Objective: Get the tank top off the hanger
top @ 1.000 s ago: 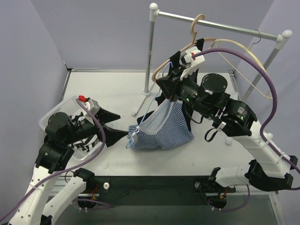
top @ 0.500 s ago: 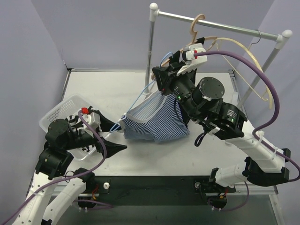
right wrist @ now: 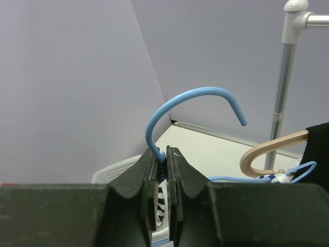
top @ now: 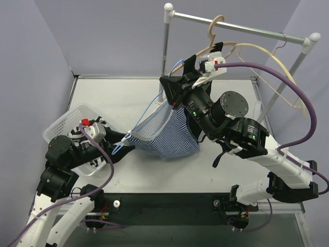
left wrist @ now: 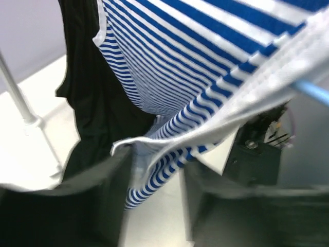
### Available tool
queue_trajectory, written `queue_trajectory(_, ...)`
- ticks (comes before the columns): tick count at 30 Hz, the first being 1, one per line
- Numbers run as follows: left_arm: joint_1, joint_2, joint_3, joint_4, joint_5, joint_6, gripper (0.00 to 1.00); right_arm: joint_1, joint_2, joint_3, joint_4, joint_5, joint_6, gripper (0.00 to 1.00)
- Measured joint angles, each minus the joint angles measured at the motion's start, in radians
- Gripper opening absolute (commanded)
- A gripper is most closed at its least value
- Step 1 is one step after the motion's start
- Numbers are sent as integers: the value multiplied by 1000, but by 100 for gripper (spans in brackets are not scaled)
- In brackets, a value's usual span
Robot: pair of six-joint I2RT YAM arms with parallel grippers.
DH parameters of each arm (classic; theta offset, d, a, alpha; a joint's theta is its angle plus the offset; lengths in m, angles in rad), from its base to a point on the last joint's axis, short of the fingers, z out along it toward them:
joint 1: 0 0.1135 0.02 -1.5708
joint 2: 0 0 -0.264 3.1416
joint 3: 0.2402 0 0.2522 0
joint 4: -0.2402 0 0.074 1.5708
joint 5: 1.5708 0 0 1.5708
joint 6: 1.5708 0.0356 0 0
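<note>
My left gripper (top: 123,148) is closing on the striped tank top (top: 164,135) at its white edging; the cloth is light and limp, so the hem or strap is the hold. It sags between my arms above the table (top: 128,98). Beyond, my right gripper (right wrist: 163,160) clamps the blue hanger (right wrist: 191,107) at its neck.

I see pale lilac walls (top: 103,31) closing in the white table (top: 118,98) on three sides. Beyond my right claw (top: 168,88) stands a metal clothes rail (top: 241,27) with white corner fittings. A white mesh basket (top: 64,121) sits just behind my left claw (top: 123,146).
</note>
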Motion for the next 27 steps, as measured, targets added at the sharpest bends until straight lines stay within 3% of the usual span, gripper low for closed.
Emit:
queue_trajectory(1,0,-8,-3,4,-4,-4,21,5,0,-2,5,0,0,0)
queue_trajectory(4,0,-38,-10,11,-20,3,0,18,-14,-30,32,5,-1,0)
queue_trajectory(21,0,-111,3,-71,-87,-13,0,-33,-129,-309,220,238,-177,0)
queue_trajectory(27,0,-134,50,-99,-241,-26,0,-76,-147,-369,214,265,-182,0)
